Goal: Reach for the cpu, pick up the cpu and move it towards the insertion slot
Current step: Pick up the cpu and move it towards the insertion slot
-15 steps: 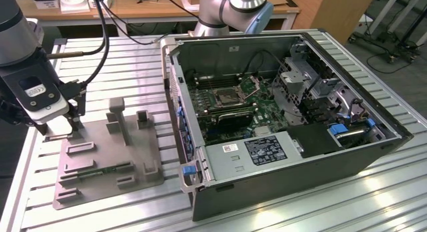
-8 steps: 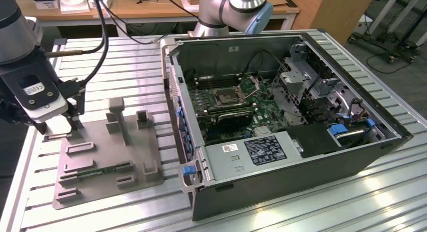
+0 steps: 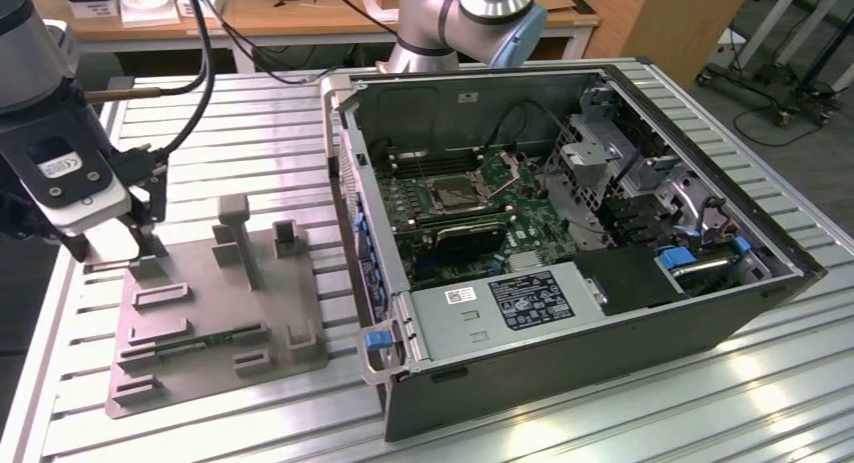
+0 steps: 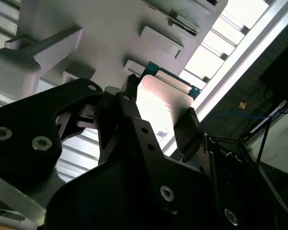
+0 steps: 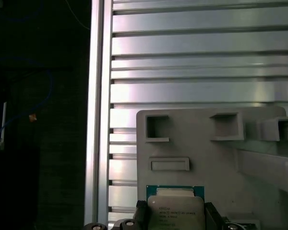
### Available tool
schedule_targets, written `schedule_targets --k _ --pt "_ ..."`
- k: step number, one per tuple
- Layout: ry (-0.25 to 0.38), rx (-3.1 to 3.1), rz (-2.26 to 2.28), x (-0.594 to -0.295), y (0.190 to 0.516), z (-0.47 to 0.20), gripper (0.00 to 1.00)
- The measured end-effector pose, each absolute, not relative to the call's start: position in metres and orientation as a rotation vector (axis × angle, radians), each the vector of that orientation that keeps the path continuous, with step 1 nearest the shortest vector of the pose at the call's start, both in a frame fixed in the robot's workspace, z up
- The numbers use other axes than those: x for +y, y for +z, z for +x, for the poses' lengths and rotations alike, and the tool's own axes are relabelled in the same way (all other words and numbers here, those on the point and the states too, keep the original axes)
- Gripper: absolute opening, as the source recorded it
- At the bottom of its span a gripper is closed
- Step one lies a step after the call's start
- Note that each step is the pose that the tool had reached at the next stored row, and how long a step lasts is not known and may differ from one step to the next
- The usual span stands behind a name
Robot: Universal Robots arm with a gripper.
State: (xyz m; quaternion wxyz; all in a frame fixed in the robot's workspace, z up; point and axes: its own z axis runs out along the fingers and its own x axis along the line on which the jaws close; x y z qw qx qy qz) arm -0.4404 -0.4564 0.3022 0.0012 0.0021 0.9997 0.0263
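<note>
Support: slatted aluminium table (image 3: 641, 413), slats running roughly 8 o'clock to 2 o'clock across the exterior view.

Two items sit directly on it.

1. Grey tray (image 3: 214, 313), at 8 o'clock. It lies flat, with raised blocks and recesses on top, close to the table's 9 o'clock edge.
2. Open computer case (image 3: 601, 353), centre to 3 o'clock. It lies on its side with the open face up, just beside the tray with a narrow strip of slats between.

First wrist view: the tray's rounded corner stops short of the table's edge rail.

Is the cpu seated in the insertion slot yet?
No, in the first wrist view the cpu is held between the gripper's fingers, above the grey tray's edge.
</note>
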Motion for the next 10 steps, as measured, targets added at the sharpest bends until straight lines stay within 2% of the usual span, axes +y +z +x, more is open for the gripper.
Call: schedule_targets --k 10 --pt "0.083 3.138 0.007 -0.456 0.320 -0.440 0.55"
